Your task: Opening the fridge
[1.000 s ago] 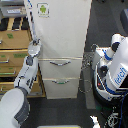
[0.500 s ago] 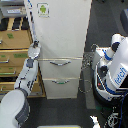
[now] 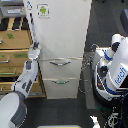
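The tall white fridge [image 3: 62, 35] stands in the middle of the exterior view. Its large upper door carries a small green-logo sticker [image 3: 43, 9]. Below it are two drawers with curved silver handles, the upper handle [image 3: 60, 62] and the lower handle [image 3: 61, 81]. My arm rises from the lower left of the view. My gripper [image 3: 34, 50] is at the left edge of the upper door, near its bottom corner, and seems to touch it. The frame is too small to show whether the fingers are open or shut.
A wooden drawer cabinet [image 3: 15, 47] with green labels stands close against the fridge on the exterior view's left, right behind my arm. A white-and-blue robot body [image 3: 112, 70] with cables stands on the exterior view's right on the dark floor.
My gripper has slid slightly downward along the left edge of the upper door. The fridge door has just begun to open; the drawers look unchanged.
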